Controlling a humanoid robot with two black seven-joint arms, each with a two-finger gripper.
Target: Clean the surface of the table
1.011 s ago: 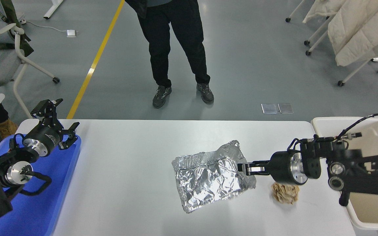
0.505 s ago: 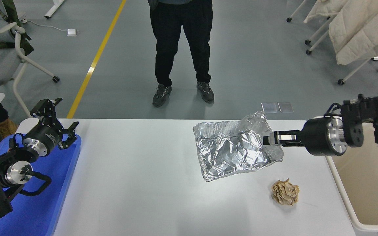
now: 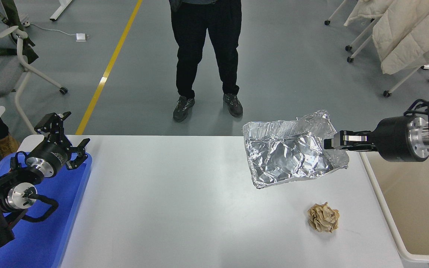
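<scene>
The right gripper (image 3: 330, 142) is clamped on the right edge of a crumpled aluminium foil tray (image 3: 292, 154), holding it in the air at the centre right of the frame. The right arm enters from the right edge, its black cylindrical wrist with a bright metal ring lying almost level and pointing toward the left of the frame. The foil tray is shallow and roughly rectangular, its silver skin creased and dented, shining in patches; it tilts with its open side toward the camera, and its shadowless lower edge hangs clear of the worktop (image 3: 184, 208). That worktop, smooth matte white with rounded corners, fills the lower middle of the frame from left to right.

A small ball of crumpled brown paper (image 3: 323, 217) rests on the worktop at the lower right, below the foil tray and apart from it. A cream-white plastic bin (image 3: 415, 201) stands against the worktop's right edge, under the right arm's wrist.

At the lower left the left gripper (image 3: 63, 139) hovers over a blue plastic tray (image 3: 47, 238), its fingers spread apart and holding nothing, the arm bent and angled toward the upper right.

A person (image 3: 207, 56) in black trousers and dark shoes stands on the grey floor at top centre.
</scene>
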